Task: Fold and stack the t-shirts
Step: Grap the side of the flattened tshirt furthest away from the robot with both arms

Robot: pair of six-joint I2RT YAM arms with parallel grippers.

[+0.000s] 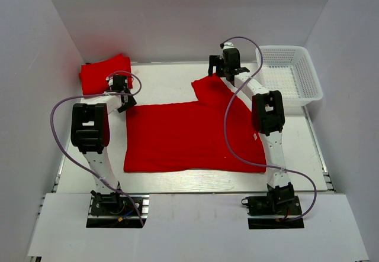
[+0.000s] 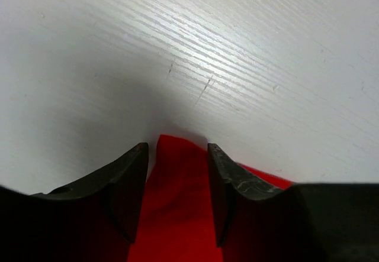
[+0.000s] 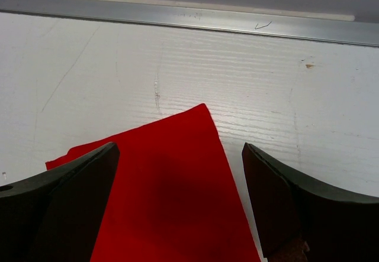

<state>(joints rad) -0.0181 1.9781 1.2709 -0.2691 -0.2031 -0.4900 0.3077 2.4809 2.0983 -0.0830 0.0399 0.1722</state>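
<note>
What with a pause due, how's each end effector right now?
Left end effector: straddling red t-shirt corner; not gripping it yet.
Right end effector: open, holding nothing.

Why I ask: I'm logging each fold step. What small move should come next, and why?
Probably close the left pincer on the spread-out bright red cloth t-shirt: its fingers straddle a cloth corner on the white table, jaws apart. The right pincer hangs wide open over a far corner, so it could grip after.
</note>
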